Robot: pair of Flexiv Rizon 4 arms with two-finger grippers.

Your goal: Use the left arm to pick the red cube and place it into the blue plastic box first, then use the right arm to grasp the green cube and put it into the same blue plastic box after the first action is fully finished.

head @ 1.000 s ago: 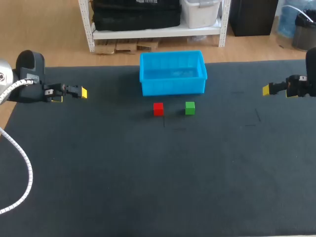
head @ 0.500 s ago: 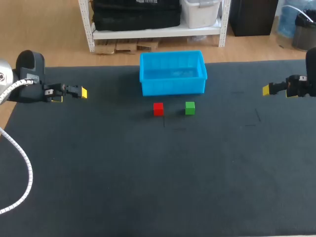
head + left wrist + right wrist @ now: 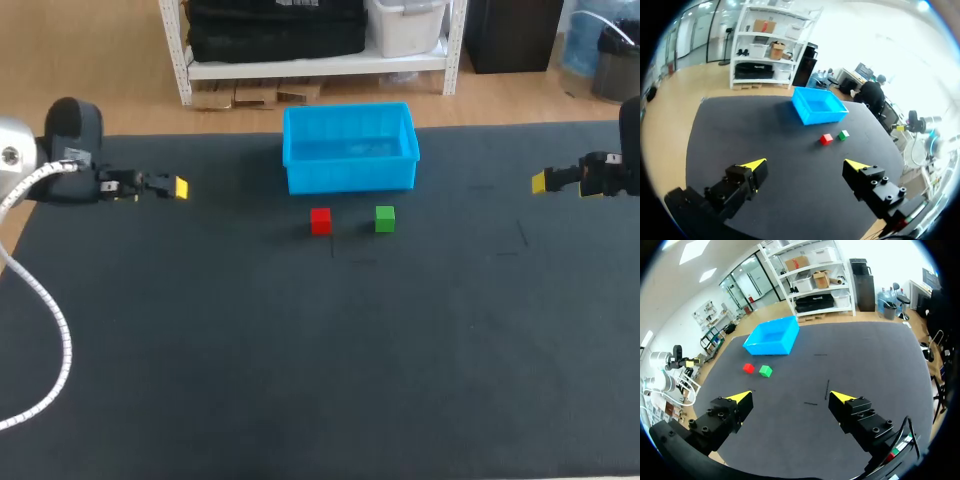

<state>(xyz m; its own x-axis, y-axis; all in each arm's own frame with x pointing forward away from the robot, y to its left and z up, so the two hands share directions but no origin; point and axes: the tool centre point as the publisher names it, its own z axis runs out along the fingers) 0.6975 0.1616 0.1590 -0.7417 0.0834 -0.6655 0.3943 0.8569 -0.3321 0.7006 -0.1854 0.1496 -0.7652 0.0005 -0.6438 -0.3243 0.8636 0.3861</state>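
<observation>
Step 1 has not begun: in the head view the red cube (image 3: pixel 320 221) sits on the dark counter (image 3: pixel 300 350) just above centre frame, left of the green cube (image 3: pixel 385 219) and below the blue plastic box (image 3: pixel 350 177). The left arm (image 3: pixel 65 170) holds its jaws wide and empty at the left edge, well apart from the cube; the right arm (image 3: pixel 610 175), jaws equally wide and empty, sits at the right edge. Next, I judge, the left jaws must cross to above the red cube, descend astride it and close without nudging the green cube.
</observation>
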